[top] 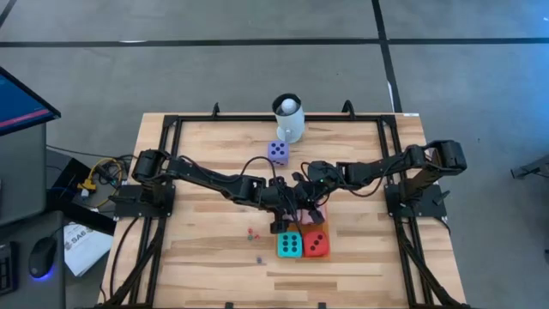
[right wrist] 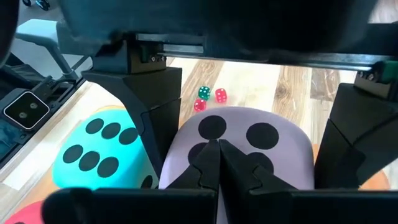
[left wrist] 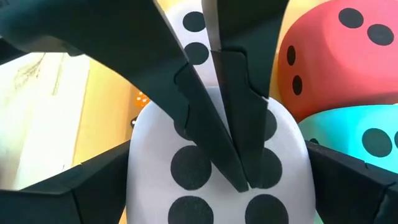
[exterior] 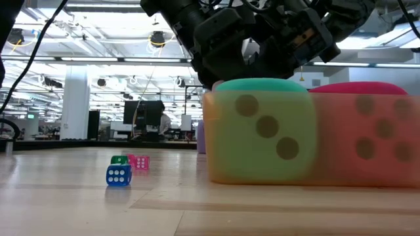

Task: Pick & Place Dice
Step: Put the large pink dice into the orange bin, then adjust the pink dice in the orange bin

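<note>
High view: both hands are meeting mid-surface over the pink die (top: 319,211), behind the teal die (top: 289,244) and red die (top: 316,244).

Wrist views: left hand (left wrist: 205,205) is spreading wide around it; right hand (right wrist: 219,163), pressed together, is resting on top. Closing squarely should avoid nudging neighbours.

A soft teal cube die (top: 289,245) with black pips sits beside a red soft cube die (top: 316,244), also black-pipped. A purple cube die (top: 278,153) shows dark pips. The surface (top: 197,257) is pale wood-grain; the mug (top: 289,120) is white.
</note>
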Controlling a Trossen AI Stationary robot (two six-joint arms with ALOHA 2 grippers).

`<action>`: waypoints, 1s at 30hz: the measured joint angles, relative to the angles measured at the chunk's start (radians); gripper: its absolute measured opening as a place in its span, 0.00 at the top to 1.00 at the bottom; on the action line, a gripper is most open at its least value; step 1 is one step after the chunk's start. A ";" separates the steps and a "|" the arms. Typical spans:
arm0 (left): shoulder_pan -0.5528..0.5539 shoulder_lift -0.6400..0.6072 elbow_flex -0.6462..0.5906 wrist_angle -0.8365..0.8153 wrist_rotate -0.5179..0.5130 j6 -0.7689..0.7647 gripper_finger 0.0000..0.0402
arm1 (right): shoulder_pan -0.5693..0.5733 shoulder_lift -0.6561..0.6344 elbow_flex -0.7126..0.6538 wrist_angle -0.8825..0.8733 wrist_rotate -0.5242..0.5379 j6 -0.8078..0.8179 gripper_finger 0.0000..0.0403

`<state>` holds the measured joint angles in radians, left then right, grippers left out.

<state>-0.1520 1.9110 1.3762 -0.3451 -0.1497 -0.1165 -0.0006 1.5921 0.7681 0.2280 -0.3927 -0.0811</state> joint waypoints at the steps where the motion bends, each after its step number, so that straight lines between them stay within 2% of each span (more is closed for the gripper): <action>1: 0.000 0.000 0.000 -0.001 0.000 0.000 0.01 | 0.000 0.000 0.000 -0.003 0.000 0.001 1.00; 11: -0.001 -0.005 0.004 0.019 0.000 0.002 0.01 | -0.001 0.006 -0.011 -0.063 0.004 0.006 1.00; 22: 0.000 -0.006 0.006 0.019 0.019 0.004 0.01 | -0.001 0.006 -0.008 0.003 0.005 -0.005 1.00; 30: 0.000 -0.035 0.005 -0.032 0.019 0.007 0.01 | 0.000 -0.099 -0.003 -0.062 0.002 -0.008 1.00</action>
<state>-0.1519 1.8756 1.3808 -0.3770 -0.1311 -0.1097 -0.0002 1.4935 0.7650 0.1663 -0.3907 -0.0887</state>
